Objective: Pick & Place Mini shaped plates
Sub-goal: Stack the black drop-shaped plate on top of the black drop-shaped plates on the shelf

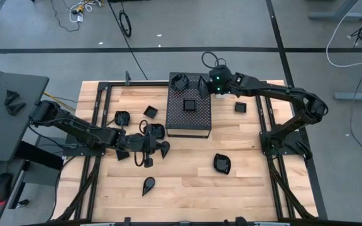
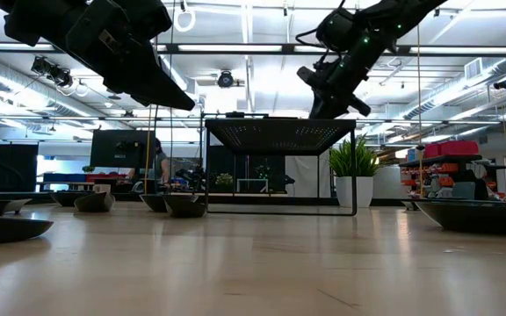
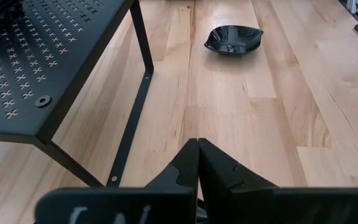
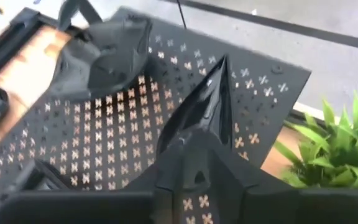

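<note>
The dark left hand, fingers pressed together, sits centre-left in the high view; the dark right hand reaches to upper centre.
</note>
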Robot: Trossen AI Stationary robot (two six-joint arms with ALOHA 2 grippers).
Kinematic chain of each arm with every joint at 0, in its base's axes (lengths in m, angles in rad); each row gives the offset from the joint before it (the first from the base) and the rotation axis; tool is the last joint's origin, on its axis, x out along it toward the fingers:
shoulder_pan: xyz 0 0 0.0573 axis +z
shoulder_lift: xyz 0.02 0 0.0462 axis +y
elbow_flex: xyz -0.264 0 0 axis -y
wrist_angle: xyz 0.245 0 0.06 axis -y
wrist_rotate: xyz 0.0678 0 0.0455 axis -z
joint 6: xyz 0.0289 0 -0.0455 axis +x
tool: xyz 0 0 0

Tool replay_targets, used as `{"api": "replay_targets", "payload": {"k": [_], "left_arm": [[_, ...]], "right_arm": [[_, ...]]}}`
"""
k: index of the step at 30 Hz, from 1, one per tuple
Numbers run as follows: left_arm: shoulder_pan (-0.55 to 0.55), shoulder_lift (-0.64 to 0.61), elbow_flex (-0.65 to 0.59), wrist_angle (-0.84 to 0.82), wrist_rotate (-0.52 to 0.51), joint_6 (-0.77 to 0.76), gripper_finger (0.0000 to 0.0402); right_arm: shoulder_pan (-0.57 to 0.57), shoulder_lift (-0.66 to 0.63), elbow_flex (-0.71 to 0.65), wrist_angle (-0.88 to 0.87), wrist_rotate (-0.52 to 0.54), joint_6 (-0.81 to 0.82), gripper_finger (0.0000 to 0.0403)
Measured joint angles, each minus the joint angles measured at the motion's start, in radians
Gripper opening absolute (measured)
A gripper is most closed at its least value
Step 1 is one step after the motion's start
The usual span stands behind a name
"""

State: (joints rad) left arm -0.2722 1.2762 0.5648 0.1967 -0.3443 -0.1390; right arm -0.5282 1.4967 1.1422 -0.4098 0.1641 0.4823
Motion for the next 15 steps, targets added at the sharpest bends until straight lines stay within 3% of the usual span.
{"api": "replay_targets", "payload": {"k": [7,15], "left_arm": [[0.0,0.0,0.0,0.0,0.0,0.0,0.0012],[0.0,0.0,0.0,0.0,0.0,0.0,0.0012]], "right_arm": [[0.018,0.012,0.0,-0.024,0.0,-0.015,0.0009],[0.035,0.032,-0.001,-0.042,0.001,-0.02,0.0009]]}}
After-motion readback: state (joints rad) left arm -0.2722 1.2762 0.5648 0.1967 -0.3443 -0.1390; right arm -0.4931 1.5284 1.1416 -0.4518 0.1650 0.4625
